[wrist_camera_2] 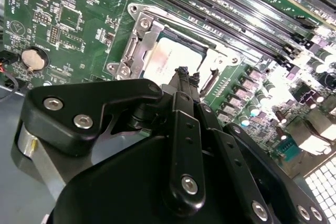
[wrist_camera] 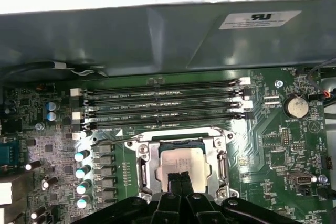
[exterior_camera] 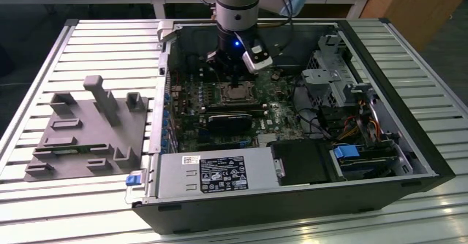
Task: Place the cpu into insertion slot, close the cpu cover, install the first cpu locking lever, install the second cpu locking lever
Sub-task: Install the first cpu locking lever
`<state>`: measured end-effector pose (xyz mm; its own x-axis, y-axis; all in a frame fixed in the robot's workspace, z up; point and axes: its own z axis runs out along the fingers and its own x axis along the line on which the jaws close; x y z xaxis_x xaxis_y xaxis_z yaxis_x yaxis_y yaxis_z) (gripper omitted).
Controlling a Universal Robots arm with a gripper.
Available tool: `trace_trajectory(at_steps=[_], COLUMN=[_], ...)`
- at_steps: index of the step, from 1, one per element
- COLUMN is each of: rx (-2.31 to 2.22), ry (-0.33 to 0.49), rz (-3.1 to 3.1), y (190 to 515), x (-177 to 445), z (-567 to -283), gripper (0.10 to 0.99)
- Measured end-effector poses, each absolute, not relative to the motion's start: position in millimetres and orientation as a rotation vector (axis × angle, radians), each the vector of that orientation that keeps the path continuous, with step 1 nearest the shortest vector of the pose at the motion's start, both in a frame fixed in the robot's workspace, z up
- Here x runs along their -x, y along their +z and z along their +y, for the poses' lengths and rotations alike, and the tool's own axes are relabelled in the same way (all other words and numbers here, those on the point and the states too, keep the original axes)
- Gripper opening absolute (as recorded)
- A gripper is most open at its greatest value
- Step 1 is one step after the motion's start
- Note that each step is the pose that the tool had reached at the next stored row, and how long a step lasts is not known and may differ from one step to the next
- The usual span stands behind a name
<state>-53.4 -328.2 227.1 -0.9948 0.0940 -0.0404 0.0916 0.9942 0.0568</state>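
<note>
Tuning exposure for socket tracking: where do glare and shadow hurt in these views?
Second wrist view: glare whitens the long black memory slots; first wrist view: the pale silver-beige square cpu reads evenly; exterior view: the green motherboard sits in shadow.

A table (exterior_camera: 95,41) of pale ribbed metal slats carries everything here. A black computer case (exterior_camera: 292,200) lies on its side on the slats, open face up, filling the middle and the exterior view's right. Just beside it, toward the exterior view's left, a grey moulded fixture block (exterior_camera: 84,129) with upright posts and shallow pockets sits flat on the same slats.
</note>
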Motion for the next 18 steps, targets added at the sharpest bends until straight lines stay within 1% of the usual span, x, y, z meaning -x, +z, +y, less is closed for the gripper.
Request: trace_trajectory(at_steps=[18], rx=[-0.144], ry=[0.085], rz=[3.093], y=[227.1], x=[81.1], z=[-328.2], gripper=[0.102])
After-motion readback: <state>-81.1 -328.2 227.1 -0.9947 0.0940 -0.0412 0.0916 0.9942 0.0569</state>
